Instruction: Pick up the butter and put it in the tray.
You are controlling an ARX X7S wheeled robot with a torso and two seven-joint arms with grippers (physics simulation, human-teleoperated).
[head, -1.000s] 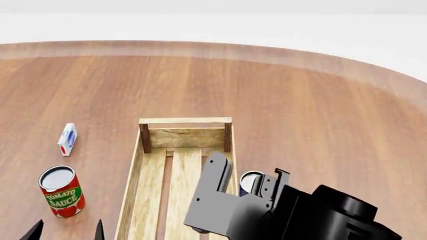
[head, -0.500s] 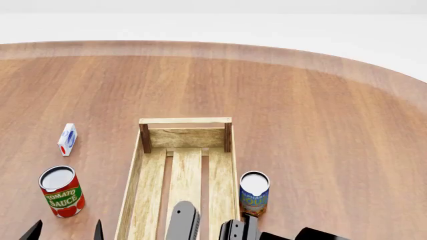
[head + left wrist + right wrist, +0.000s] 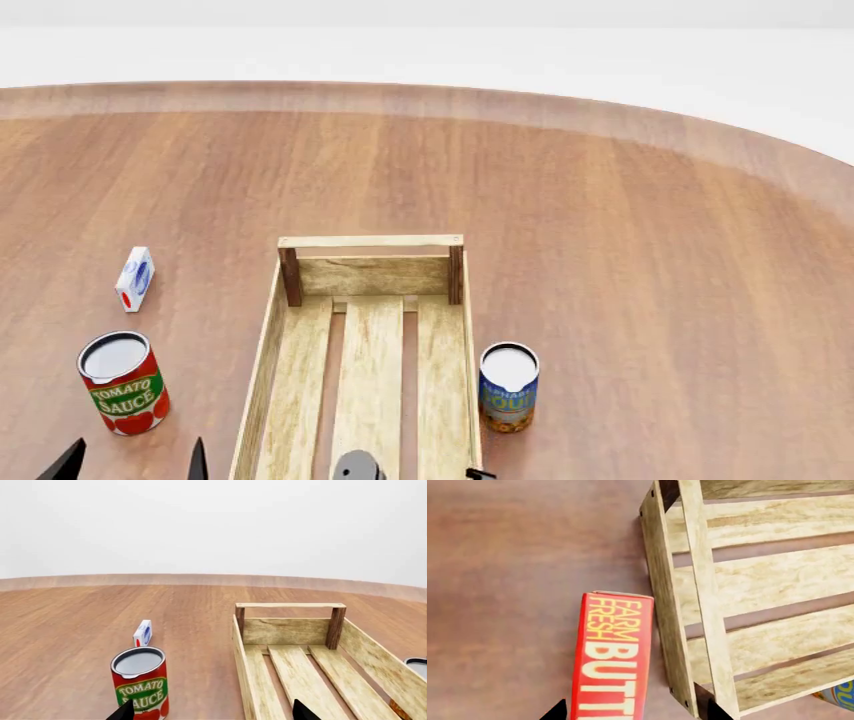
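The right arm has pulled back, leaving the head view almost entirely. The right tool (image 3: 635,711) hangs with its tips spread apart over the red-orange "FARM FRESH BUTTER" carton (image 3: 610,655), which lies flat on the wooden bench (image 3: 641,250) just outside the long pale slatted wooden tray (image 3: 370,350). That tray holds nothing. The left tool (image 3: 208,712), tips apart, sits beside the red tomato sauce can (image 3: 123,384); the blue soup can (image 3: 509,387) stands just right of the tray, and the small white-blue-red carton (image 3: 135,279) beyond.

The tray (image 3: 371,340) stood in the middle of the table (image 3: 641,220) before me. To its left were the tomato can (image 3: 123,384) and, behind that, a small carton (image 3: 135,279). Just right of the tray stood another can (image 3: 509,387). The butter (image 3: 610,655) lay on the table close beside one short end of the tray.
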